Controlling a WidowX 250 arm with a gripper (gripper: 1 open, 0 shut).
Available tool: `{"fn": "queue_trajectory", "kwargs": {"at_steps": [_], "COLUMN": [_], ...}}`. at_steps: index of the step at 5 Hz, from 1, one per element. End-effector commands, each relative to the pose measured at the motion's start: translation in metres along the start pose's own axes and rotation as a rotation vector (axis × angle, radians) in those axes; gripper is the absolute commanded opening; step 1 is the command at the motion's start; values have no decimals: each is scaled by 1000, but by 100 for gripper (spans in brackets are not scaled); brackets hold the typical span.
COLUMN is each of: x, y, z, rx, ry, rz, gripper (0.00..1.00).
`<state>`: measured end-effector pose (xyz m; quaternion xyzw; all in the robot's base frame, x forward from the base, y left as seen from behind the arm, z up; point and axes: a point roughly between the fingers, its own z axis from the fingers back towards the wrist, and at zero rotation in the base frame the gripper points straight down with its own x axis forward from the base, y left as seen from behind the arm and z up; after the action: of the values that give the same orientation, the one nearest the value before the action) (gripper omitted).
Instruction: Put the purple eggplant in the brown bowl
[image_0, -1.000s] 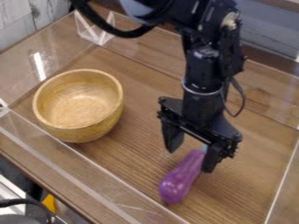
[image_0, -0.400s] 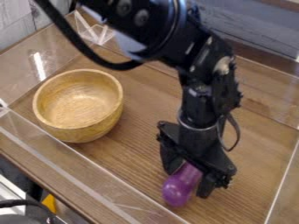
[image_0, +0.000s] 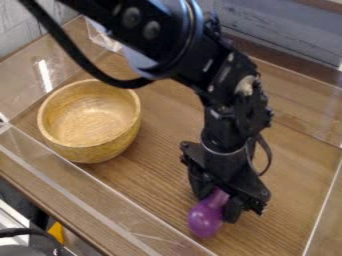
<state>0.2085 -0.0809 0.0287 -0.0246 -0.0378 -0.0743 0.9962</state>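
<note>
The purple eggplant (image_0: 203, 218) lies on the wooden table near the front edge, only its rounded lower end showing. My gripper (image_0: 221, 205) points straight down over it, one black finger (image_0: 197, 190) on each side of its upper part, which they hide. The jaws stand close around the eggplant, and I cannot see whether they press on it. The brown bowl (image_0: 94, 148) stands upright and empty to the left, well apart from the gripper.
A low clear plastic wall (image_0: 120, 225) runs along the front edge just below the eggplant, and another borders the left side. The black arm (image_0: 174, 45) reaches in from the upper left, passing above the bowl's far side.
The gripper has come down from just above the eggplant to straddle it low at the table. The arm has swung in over the scene. Eggplant and bowl stay in place.
</note>
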Motion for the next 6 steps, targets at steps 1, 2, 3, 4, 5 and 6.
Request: {"fn": "queue_trajectory", "kwargs": {"at_steps": [1,2,3,4,5,6], "x": [11,11,11,4,-3,-1], "y": [4,3,2,-4,-11,-4], "z": [-3,2,8,12,13,7], "rx": [-11,-19,-19,-25,-33,-29], "ry": [-33,-31,-29,-30,-32,-31], "rz": [33,83,130,117,103,123], "gripper": [0,100,0,0,100,0]}}
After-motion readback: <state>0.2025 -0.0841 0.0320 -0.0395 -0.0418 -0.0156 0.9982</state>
